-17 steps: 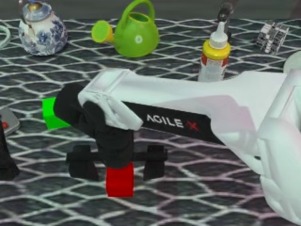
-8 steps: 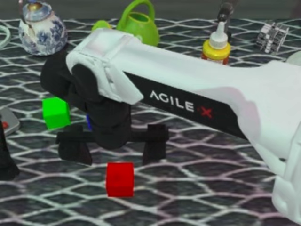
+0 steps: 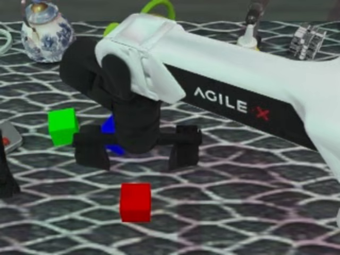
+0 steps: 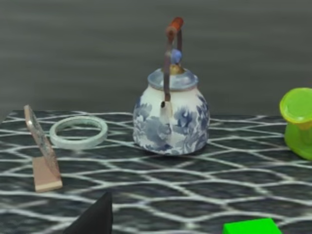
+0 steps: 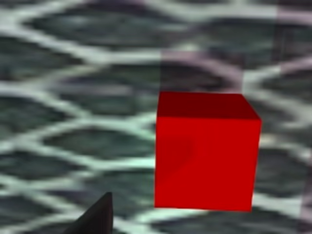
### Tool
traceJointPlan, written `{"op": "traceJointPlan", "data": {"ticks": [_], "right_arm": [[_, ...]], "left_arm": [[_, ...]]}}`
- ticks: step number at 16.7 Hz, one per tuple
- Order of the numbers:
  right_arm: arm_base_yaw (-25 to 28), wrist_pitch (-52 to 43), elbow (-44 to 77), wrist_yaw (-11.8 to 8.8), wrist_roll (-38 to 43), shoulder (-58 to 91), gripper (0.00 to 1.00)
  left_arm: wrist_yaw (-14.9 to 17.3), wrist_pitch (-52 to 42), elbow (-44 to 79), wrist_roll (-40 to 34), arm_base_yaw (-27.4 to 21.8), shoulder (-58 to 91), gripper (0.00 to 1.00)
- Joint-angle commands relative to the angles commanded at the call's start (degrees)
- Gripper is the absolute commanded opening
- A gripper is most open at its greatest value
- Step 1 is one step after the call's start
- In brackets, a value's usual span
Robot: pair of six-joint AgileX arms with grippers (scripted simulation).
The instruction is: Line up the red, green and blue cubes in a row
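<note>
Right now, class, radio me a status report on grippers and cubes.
Right gripper open, empty, above red cube. Red cube free near front; green cube at left. Left arm parked off left.

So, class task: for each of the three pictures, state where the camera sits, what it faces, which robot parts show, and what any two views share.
Top view: above the table, looking down on the red cube, green cube, part-hidden blue cube; the right arm spans it, right gripper open.
Left wrist view: low on the left arm, facing the teapot; one dark fingertip shows.
Right wrist view: on the right arm, facing the red cube; one fingertip shows.
Shared: red cube in top and right wrist; teapot and green cube in top and left wrist.
</note>
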Motion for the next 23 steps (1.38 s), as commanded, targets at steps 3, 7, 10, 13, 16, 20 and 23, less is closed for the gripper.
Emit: {"op": "traceJointPlan", "data": {"ticks": [3, 7, 10, 13, 16, 20, 23], "right_arm": [[-4.17, 5.37, -8.81, 1.84, -4.87, -9.76, 1.00], [-12.31, 14.51, -27.30, 4.11, -13.80, -28.03, 1.00], [-19.65, 22.39, -44.96, 5.00, -21.59, -44.14, 1.00], [-27.26, 30.89, -63.74, 4.90, -29.46, -61.57, 1.00], [-34.64, 40.16, -81.63, 3.90, -36.82, -79.77, 1.00], [-43.31, 53.71, -101.16, 1.57, -45.07, -103.13, 1.00], [-48.57, 63.69, -111.58, -0.35, -49.88, -117.40, 1.00]], "left_arm": [[0.04, -5.52, 8.54, -1.79, -0.76, 8.74, 1.00], [0.01, -16.04, 24.33, -4.96, -2.07, 27.25, 1.00], [-0.04, -25.08, 37.14, -7.52, -3.17, 44.12, 1.00], [-0.09, -34.68, 50.26, -10.19, -4.36, 62.54, 1.00], [-0.13, -43.84, 62.76, -12.76, -5.51, 79.86, 1.00], [-0.11, -54.06, 77.27, -15.80, -6.84, 98.07, 1.00], [-0.06, -59.80, 86.51, -17.66, -7.63, 108.09, 1.00]]}}
